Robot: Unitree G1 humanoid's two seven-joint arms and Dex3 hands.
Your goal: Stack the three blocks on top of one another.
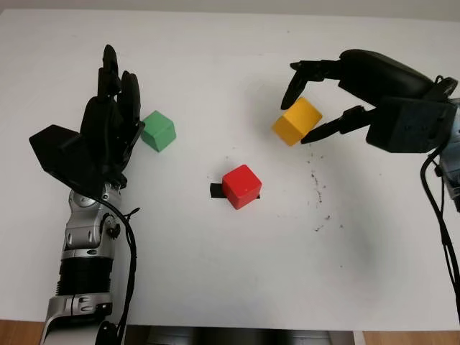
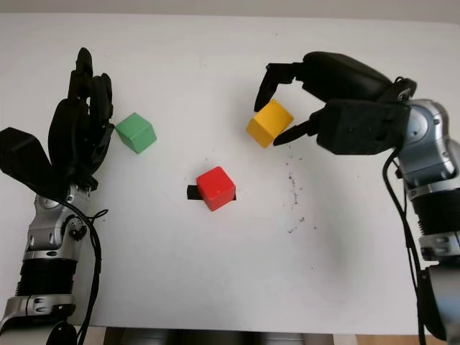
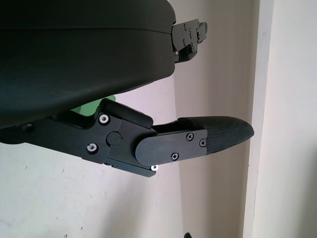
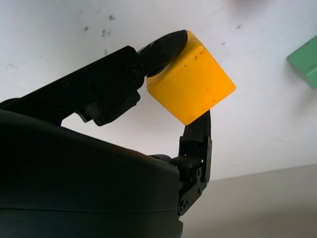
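Observation:
My right hand (image 1: 303, 111) is shut on the yellow block (image 1: 296, 121), pinching it between its fingertips (image 4: 166, 47) above the white table (image 1: 215, 273), right of centre. The block (image 4: 190, 79) sits tilted in the grip. A red block (image 1: 241, 186) lies near the table's middle, on a small black mark (image 1: 215, 190). The green block (image 1: 158, 131) rests to the left, just beside my left hand (image 1: 115, 115), which is open and stands upright next to it without holding it.
Dark specks (image 1: 316, 194) dot the table to the right of the red block. The table's front edge (image 1: 237, 329) runs along the bottom, with wide bare surface in front of the blocks.

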